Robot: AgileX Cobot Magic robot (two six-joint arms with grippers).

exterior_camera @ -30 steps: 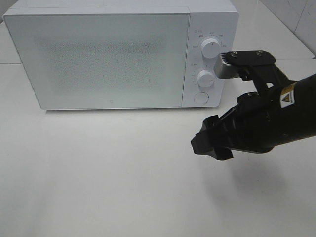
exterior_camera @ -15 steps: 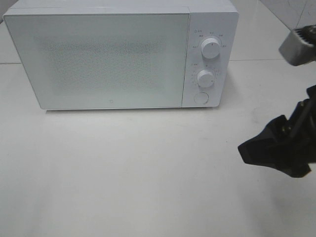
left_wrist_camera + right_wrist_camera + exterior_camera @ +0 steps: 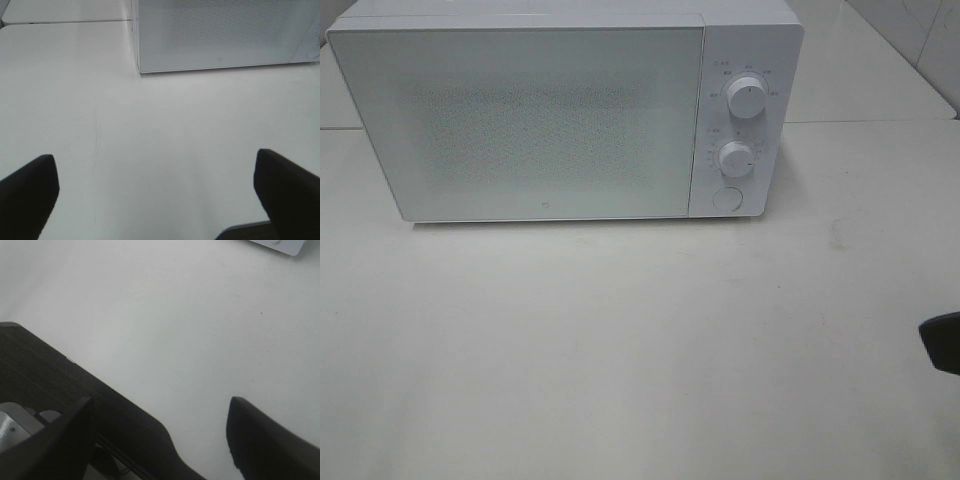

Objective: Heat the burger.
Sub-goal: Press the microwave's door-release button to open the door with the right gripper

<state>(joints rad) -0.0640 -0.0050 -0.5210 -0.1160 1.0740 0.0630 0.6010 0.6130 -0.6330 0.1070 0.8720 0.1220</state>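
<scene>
left fingers (image 3: 27, 192): spread wide, gripping nothing, over the white desk (image 3: 150, 130) near the microwave (image 3: 225, 35)
right fingers (image 3: 265, 440): parted, nothing between them, over the desk
right arm (image 3: 942, 342): you see only a black tip at the overhead view's right edge
microwave: door shut; two knobs (image 3: 747, 100) above a round button (image 3: 726, 198)
burger: you cannot see it in any view

- Microwave (image 3: 550, 110): white casing, with a fine grey dotted mesh across the pale door.
- Upper knob (image 3: 747, 100), lower knob (image 3: 735, 158) and round button (image 3: 726, 198): white, with small grey markings around the knobs.
- Desk (image 3: 620, 340): plain glossy off-white.
- Left gripper (image 3: 155, 165) and right gripper (image 3: 160, 410): black.
- Panel (image 3: 50, 365): pale grey, smooth.
</scene>
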